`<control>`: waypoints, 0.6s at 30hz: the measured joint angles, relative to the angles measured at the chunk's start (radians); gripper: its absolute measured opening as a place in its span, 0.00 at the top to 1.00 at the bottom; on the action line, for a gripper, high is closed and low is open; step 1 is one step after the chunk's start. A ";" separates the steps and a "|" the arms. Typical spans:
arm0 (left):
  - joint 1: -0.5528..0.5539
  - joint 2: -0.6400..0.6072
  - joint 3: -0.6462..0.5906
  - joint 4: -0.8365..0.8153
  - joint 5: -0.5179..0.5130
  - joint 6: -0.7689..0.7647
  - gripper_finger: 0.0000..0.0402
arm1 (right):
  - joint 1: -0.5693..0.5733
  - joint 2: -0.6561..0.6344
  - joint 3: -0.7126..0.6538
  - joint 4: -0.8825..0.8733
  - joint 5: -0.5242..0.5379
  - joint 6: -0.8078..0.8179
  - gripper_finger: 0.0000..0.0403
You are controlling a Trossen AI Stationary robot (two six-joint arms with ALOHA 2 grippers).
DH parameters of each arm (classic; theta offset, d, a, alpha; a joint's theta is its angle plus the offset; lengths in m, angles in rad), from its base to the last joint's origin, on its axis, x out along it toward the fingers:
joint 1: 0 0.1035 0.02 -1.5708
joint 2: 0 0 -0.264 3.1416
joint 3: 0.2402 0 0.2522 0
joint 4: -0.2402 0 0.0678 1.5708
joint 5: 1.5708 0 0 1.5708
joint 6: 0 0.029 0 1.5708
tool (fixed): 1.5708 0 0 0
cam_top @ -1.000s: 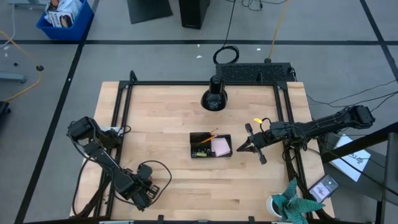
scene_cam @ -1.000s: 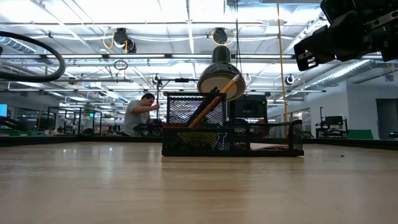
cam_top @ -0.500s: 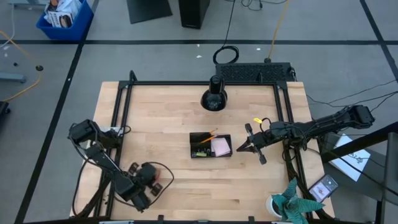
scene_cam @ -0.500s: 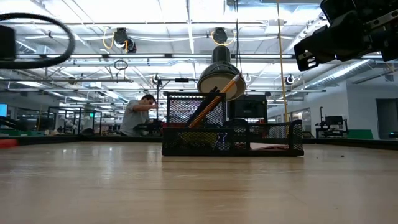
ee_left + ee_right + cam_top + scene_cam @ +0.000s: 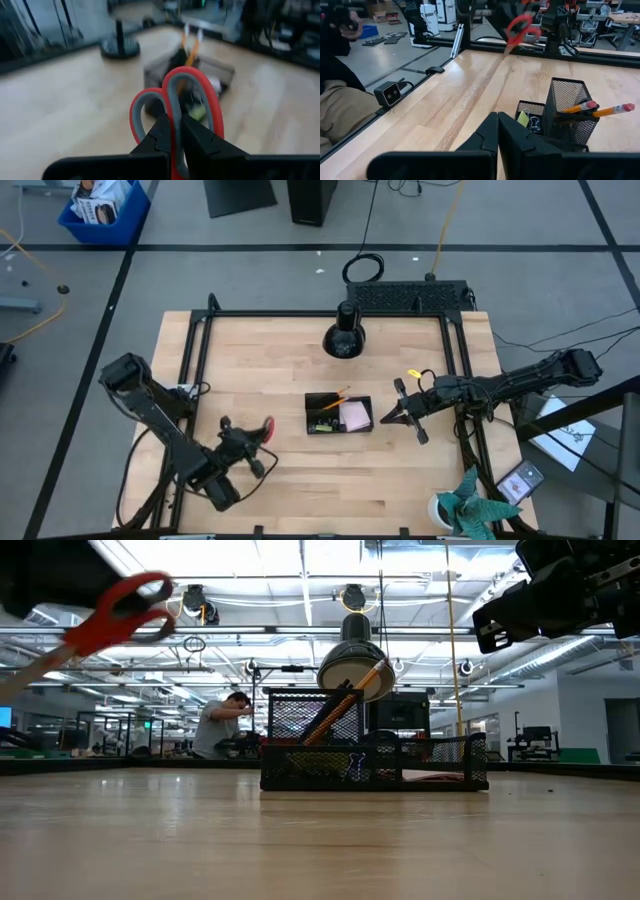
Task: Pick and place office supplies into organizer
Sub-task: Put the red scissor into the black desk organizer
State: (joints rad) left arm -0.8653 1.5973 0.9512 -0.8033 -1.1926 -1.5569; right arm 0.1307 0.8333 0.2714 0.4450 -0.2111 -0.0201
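Red-handled scissors (image 5: 120, 615) hang in the air over the table's near left part, with my left gripper (image 5: 252, 442) shut on them. Their handle loops (image 5: 200, 90) point toward the organizer (image 5: 338, 413), a low black mesh tray at the table's middle. In it are orange pencils (image 5: 600, 107), a pink sticky-note pad (image 5: 355, 416) and a yellow-green piece (image 5: 522, 119). My right gripper (image 5: 386, 418) waits shut just right of the organizer, above the table. My left gripper pinches the scissors between its two fingers where the two handles meet (image 5: 175, 112), just behind the loops. The fingers come slanting down from the table's near left, along the scissors. The scissors are lifted clear and tilted, loops up and the blade end (image 5: 25, 672) lower.
A round black cone-shaped object (image 5: 344, 340) stands behind the organizer. Black frame rails (image 5: 200, 350) run along the table's left, far and right sides. A potted plant (image 5: 465, 510) and a phone (image 5: 520, 480) sit at the near right corner. A person (image 5: 220, 725) works far off.
My left gripper has risen from the table at the near left and gone a little toward the far edge and the organizer, turning its wrist from pointing down to nearly level. The scissors, on the table half a second ago, are now lifted clear.
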 joint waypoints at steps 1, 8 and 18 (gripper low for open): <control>0.011 -0.016 0.000 0.000 -0.026 0.028 0.95 | 0.000 0.000 0.000 0.000 0.000 -0.001 1.00; 0.119 -0.140 0.001 0.176 -0.087 0.453 0.98 | 0.000 0.000 0.000 0.027 0.000 -0.016 1.00; 0.361 -0.184 0.003 0.894 0.410 1.475 0.98 | 0.000 0.000 0.000 0.058 0.000 -0.030 1.00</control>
State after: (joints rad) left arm -0.5046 1.4131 0.9539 0.0904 -0.7824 -0.0823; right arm 0.1307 0.8333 0.2714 0.5031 -0.2110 -0.0498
